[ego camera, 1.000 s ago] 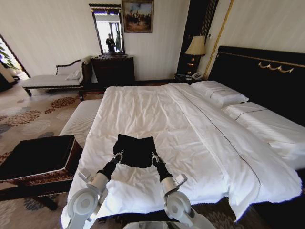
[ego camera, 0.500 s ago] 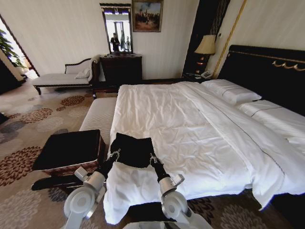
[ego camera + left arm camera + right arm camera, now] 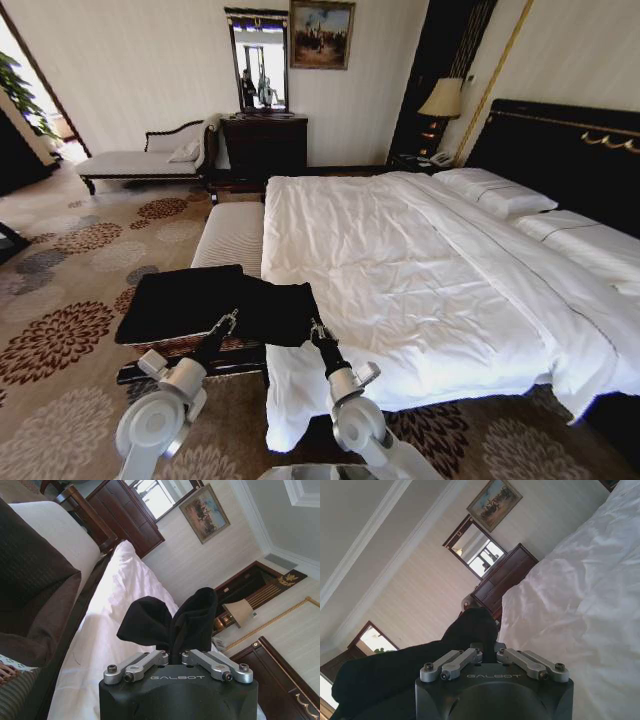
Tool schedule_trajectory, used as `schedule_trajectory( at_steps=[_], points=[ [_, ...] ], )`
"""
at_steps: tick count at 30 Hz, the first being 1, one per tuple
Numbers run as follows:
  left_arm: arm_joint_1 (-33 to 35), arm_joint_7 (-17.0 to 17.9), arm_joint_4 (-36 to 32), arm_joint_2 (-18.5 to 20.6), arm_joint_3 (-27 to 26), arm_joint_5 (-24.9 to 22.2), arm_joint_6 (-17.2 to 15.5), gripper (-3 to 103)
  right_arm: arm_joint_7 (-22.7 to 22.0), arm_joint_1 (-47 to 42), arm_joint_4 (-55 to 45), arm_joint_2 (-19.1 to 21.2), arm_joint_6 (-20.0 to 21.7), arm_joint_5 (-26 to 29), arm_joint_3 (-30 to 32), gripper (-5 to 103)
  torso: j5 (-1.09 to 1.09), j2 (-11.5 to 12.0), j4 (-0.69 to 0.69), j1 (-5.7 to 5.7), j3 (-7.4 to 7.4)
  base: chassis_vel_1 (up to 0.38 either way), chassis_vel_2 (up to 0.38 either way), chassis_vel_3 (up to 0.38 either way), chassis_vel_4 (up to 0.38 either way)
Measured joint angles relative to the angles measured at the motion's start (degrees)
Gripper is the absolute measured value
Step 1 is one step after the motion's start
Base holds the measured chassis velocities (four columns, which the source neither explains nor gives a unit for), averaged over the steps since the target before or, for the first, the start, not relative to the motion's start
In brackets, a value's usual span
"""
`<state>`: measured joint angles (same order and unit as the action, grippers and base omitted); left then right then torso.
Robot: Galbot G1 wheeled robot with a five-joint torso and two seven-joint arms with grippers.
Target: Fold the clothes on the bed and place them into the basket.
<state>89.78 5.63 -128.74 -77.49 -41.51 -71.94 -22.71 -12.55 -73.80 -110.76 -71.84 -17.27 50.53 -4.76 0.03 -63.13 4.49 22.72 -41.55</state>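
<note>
- Clothes [image 3: 272, 310], one folded black T-shirt, are hanging between bed [image 3: 420, 280] and basket [image 3: 175, 305].
- Left gripper [image 3: 226, 322] and right gripper [image 3: 316, 328] are each pinching one edge.
- Fabric looks light, limp and likely to sag.

Black T-shirt [image 3: 272, 309]; white duvet on the bed [image 3: 400, 270]; dark brown woven basket [image 3: 180, 300]; floral brown carpet [image 3: 60, 340].

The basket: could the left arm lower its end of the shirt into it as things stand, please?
Probably not yet: the left claw, shut on the shirt, hangs only at the near right edge of the basket, whose open top looks unobstructed.
</note>
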Motion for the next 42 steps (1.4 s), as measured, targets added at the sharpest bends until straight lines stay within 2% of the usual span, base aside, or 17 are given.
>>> schedule_trajectory(
  at_steps=[8, 14, 18, 29, 42],
  points=[
    [-0.16, -0.1, 1.22, -0.57, -0.65, 0.03, 0.24, 6, 0.34, 1.33, 0.25, 0.46, 0.09, 0.25, 0.37, 7, -0.06, -0.02, -0.05, -0.03, 0.02, 0.005, 0.004, -0.001, 0.008],
    [-0.25, 0.21, 1.97, -2.83, 1.98, 3.0, 0.78, 6, 0.44, 1.67, 1.26, -0.11, 0.16, -1.2, -2.02, 7, -0.02, -0.01, -0.01, -0.03, 0.01, 0.0, 0.0, 0.0, 0.0],
    [0.0, -0.03, 1.81, -3.57, 2.19, 3.59, 0.92, 6, 0.39, 2.1, 1.61, -0.96, 0.25, -1.91, -3.7, 7, -0.02, -0.02, -0.03, -0.04, 0.02, 0.0, 0.0, 0.0, 0.0],
    [-0.58, -0.96, 3.36, -2.38, 0.19, 3.59, 1.66, 6, 0.26, 3.08, 4.6, -2.95, 0.41, -3.47, -4.91, 7, -0.03, -0.02, -0.03, -0.04, 0.02, -0.008, 0.008, 0.009, -0.01],
    [-1.38, -0.69, 3.41, -2.56, -0.48, 1.75, 1.91, 6, 0.32, 4.2, 7.99, -6.38, 0.27, -5.32, -6.08, 7, -0.03, -0.02, -0.03, 0.0, 0.02, -0.148, 0.146, 0.141, -0.14]
  ],
)
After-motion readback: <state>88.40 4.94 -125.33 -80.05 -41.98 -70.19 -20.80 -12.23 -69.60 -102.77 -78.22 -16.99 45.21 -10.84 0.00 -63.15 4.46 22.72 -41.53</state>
